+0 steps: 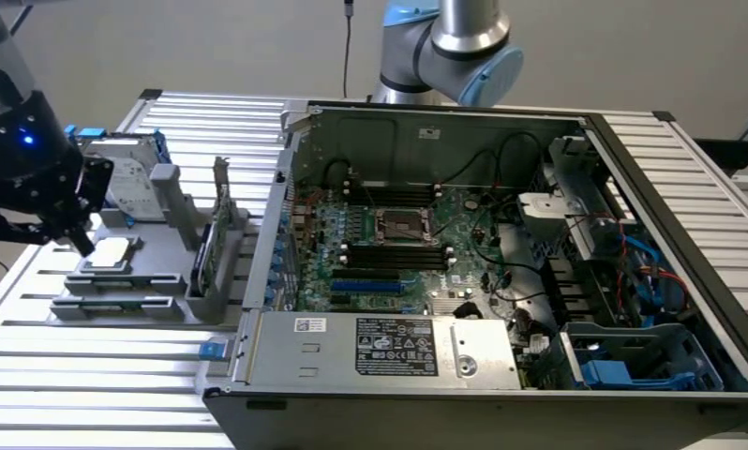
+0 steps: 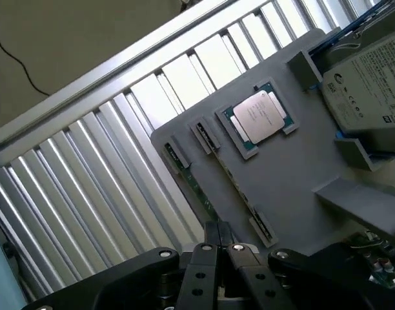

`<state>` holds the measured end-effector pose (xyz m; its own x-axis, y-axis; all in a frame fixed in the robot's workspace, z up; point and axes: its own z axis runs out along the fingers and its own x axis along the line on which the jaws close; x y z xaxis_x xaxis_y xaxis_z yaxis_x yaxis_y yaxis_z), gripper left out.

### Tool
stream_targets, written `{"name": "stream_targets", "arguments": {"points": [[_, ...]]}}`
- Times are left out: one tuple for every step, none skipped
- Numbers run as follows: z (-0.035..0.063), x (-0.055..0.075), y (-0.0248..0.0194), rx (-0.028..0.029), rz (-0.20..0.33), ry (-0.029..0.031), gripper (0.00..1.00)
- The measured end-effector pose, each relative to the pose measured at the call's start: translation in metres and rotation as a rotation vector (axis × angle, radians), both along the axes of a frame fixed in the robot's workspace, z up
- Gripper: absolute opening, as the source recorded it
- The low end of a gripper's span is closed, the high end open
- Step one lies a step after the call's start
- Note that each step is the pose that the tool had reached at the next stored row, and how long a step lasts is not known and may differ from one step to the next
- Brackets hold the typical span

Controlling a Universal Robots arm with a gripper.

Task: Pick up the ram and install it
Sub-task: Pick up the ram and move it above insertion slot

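Ram in its holder slot, gripper closed and empty beside it

The ram stands on edge in a slot of the grey holder, just ahead of the gripper, whose 2 fingers are pressed together with nothing between them; I cannot tell whether the tips touch it. Beyond the ram from the gripper sits the square processor chip, and farther off the hard drive. The open computer case with its motherboard lies well apart from the gripper, toward the exterior view's right
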<state>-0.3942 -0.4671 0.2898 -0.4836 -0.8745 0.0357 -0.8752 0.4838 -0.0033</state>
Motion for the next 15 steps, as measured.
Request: {"name": "stream_targets", "arguments": {"points": [[-0.0006, 0.0000, 0.0000, 0.0000, 0.018, 0.0000, 0.11], [-0.0011, 0.0000, 0.0000, -0.0001, 0.036, 0.0001, 0.11], [-0.0018, 0.0000, 0.0000, 0.0000, 0.054, 0.0001, 0.11], [-0.0024, 0.0000, 0.0000, 0.0000, 0.072, -0.0001, 0.11], [-0.0030, 0.0000, 0.0000, 0.0000, 0.091, 0.0000, 0.11], [-0.0035, 0.0000, 0.0000, -0.0001, 0.109, 0.0001, 0.11], [-0.0039, 0.0000, 0.0000, -0.0001, 0.127, 0.0001, 0.11], [-0.0044, 0.0000, 0.0000, 0.0000, 0.145, 0.0001, 0.11], [-0.0049, 0.0000, 0.0000, 0.0000, 0.163, 0.0000, 0.11], [-0.0053, 0.0000, 0.0000, 0.0000, 0.181, 0.0000, 0.11], [-0.0058, 0.0000, 0.0000, 0.0000, 0.200, 0.0000, 0.11], [-0.0062, 0.0000, 0.0000, 0.0000, 0.218, 0.0000, 0.11], [-0.0067, 0.0000, 0.0000, 0.0000, 0.237, 0.0000, 0.11], [-0.0071, 0.0000, 0.0000, 0.0000, 0.255, 0.0000, 0.11], [-0.0075, 0.0000, 0.0000, 0.0000, 0.273, 0.0000, 0.11]]}}
